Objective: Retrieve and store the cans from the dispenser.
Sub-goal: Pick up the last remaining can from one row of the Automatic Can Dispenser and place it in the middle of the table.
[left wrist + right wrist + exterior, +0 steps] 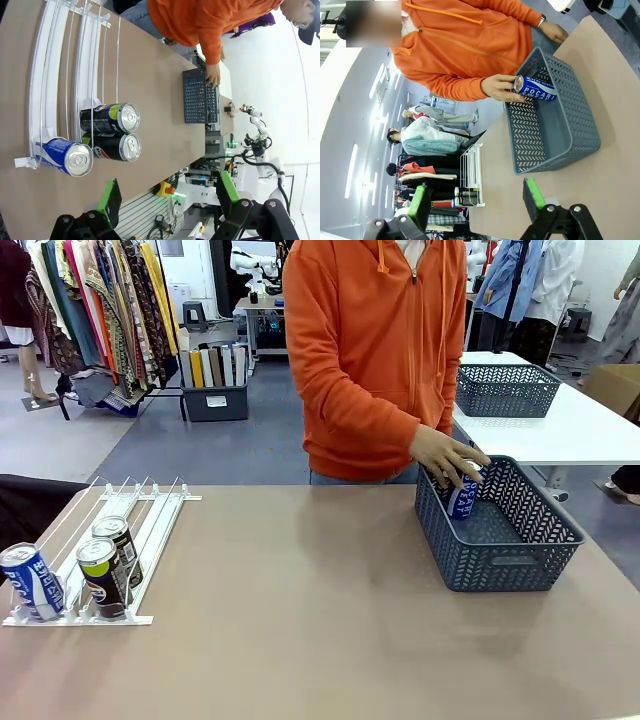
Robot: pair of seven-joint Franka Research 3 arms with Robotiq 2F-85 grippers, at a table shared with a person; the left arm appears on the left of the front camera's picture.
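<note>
You had the tan desk [300, 640] running across the front view. A person in an orange hoodie [370, 350] stood at its far edge, right of the middle. A dark mesh basket [500, 565] sat by the desk's far right corner.

The dispenser [160, 515] lay along the desk's left edge, with its lanes sloping down to front stops on your side.

Your left gripper [168, 192] faced the stop end of the dispenser and touched nothing. Its jaws were spread wide and empty. Your right gripper [477, 199] faced the basket from well apart, and its jaws were also spread wide with nothing between them.

The person's hand [445, 455] gripped a blue can [464, 492] by its top and held it inside the basket, at the far left corner. You could not tell whether the can touched the basket floor.

Three cans waited in the dispenser. A second blue can [30, 582] stood against the stop of the leftmost lane. Beside it, a front black can [100, 580] with a green-yellow band stood at the next stop. A rear black can [120, 543] stood right behind that one in the same lane.
</note>
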